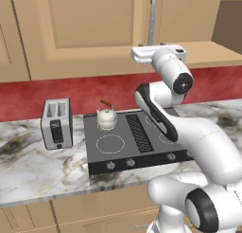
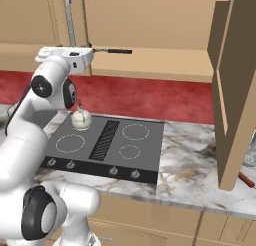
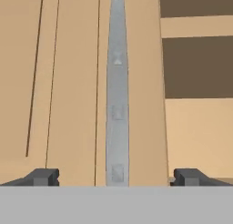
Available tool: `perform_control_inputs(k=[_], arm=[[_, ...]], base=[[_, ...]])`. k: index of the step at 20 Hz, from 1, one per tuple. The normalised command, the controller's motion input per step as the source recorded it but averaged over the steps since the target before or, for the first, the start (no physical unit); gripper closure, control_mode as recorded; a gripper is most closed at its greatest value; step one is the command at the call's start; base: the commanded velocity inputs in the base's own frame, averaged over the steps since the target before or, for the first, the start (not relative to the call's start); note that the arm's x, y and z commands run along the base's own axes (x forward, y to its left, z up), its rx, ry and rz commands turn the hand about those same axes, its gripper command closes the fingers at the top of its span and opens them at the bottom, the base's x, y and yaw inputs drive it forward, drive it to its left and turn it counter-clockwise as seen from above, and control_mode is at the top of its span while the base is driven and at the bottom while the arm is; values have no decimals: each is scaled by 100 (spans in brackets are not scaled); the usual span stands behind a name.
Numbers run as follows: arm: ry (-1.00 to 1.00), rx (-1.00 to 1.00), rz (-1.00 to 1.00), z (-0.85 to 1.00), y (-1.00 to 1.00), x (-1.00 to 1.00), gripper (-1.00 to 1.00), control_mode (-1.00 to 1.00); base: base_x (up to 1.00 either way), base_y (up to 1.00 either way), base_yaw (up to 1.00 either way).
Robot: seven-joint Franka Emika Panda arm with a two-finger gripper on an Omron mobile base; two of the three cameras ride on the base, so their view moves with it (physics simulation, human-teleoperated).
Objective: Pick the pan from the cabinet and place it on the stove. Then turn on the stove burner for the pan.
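My gripper (image 3: 118,177) is open, raised in front of the cabinet (image 1: 90,28), its fingertips (image 3: 43,176) either side of a silver bar handle (image 3: 117,95) without touching it. That door is closed; the compartment to its right stands open, showing a tan shelf (image 3: 198,136). On that shelf lies the pan's long black handle (image 2: 115,51); the closed door hides the pan's body. The black stove (image 2: 150,155) lies below, with the small stove burner ring (image 2: 129,151) at its front right and round knobs (image 2: 114,171) along its front.
A cream kettle (image 1: 107,116) stands on the stove's rear left burner. A silver toaster (image 1: 56,123) sits on the marble counter (image 1: 38,170) left of the stove. The open cabinet door (image 2: 232,90) juts out over the counter at the right.
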Motion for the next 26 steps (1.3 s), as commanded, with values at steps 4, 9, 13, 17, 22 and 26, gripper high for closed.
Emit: perform_control_inputs(k=[4,9,13,17,22,26], arm=[[2,0,0,-2,5,44,-100,-100],[0,0,0,-1,13,38,-100,-100],[1,-1,0,-9,19,46,100,-100],[1,-2,0,-5,25,44,100,-100],[0,-7,0,-3,16,0,100,-100],[1,-9,0,-14,38,0,100,-100]], base=[[0,0,0],[0,0,0],[0,0,0],[0,0,0],[0,0,0],[0,0,0]])
